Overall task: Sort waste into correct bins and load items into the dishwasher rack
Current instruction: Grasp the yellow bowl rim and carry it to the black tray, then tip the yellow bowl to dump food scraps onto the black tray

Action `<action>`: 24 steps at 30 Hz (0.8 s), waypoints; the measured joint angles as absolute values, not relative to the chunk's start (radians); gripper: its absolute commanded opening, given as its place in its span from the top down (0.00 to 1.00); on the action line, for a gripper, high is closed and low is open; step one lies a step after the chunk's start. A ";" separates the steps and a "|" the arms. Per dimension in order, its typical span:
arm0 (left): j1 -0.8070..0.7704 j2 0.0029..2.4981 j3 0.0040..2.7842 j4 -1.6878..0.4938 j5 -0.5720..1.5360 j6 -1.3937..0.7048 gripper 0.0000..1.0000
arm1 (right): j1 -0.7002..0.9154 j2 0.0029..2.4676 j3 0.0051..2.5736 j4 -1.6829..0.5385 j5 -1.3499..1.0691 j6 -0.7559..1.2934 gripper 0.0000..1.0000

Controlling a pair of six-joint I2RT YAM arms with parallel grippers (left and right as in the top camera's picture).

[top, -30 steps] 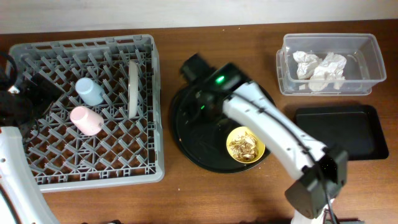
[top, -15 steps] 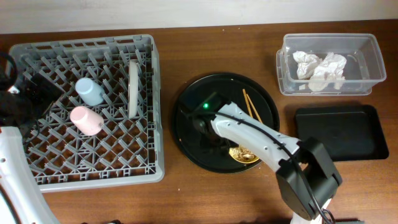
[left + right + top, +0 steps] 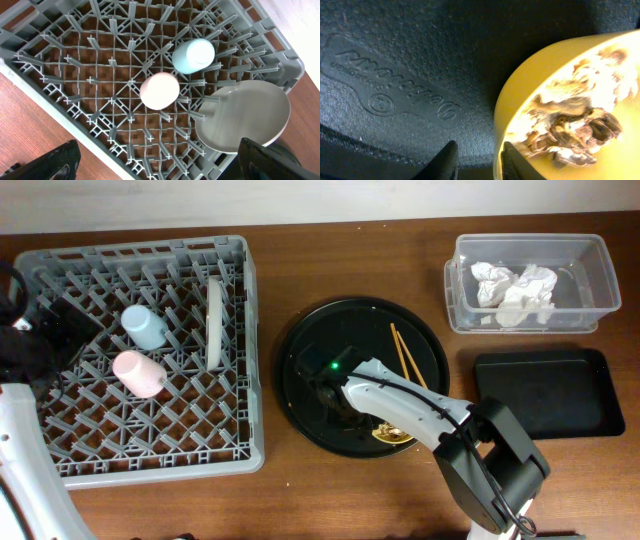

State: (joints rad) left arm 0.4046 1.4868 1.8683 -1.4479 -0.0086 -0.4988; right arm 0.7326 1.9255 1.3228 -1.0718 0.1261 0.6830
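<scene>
The yellow bowl (image 3: 530, 75) holds brown food scraps (image 3: 575, 120) and sits on the round black tray (image 3: 310, 340). From overhead only a sliver of the bowl (image 3: 395, 437) shows under my right arm. My right gripper (image 3: 480, 162) straddles the bowl's rim: one finger is inside against it, the other outside with a gap, so the jaws stand narrowly open. The chopsticks (image 3: 405, 355) lie on the same tray. The dishwasher rack (image 3: 60, 460) holds a light-blue cup (image 3: 194, 55), a pink cup (image 3: 160, 91) and a grey plate (image 3: 245, 117). My left gripper (image 3: 160, 164) hangs wide open over the rack.
At the back right, a clear tub (image 3: 460, 280) contains crumpled white napkins (image 3: 515, 290). Just in front of it sits a shallow black rectangular tray (image 3: 545, 395). Bare wooden table lies between the rack and the round tray.
My right arm has swung from the back of the round tray down onto the yellow bowl, uncovering the chopsticks. Its jaws have narrowed around the bowl's rim. The left arm has not moved.
</scene>
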 measured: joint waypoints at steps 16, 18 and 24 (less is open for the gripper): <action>0.405 1.487 1.868 -1.449 -0.009 -0.499 0.01 | 0.714 1.927 1.406 -1.184 0.132 0.671 0.96; 0.405 1.487 1.868 -1.448 -0.008 -0.499 0.01 | 0.699 1.928 1.494 -1.242 0.136 0.641 0.96; 0.405 1.487 1.868 -1.448 -0.009 -0.499 0.01 | 0.686 1.927 1.855 -1.477 0.249 0.534 0.96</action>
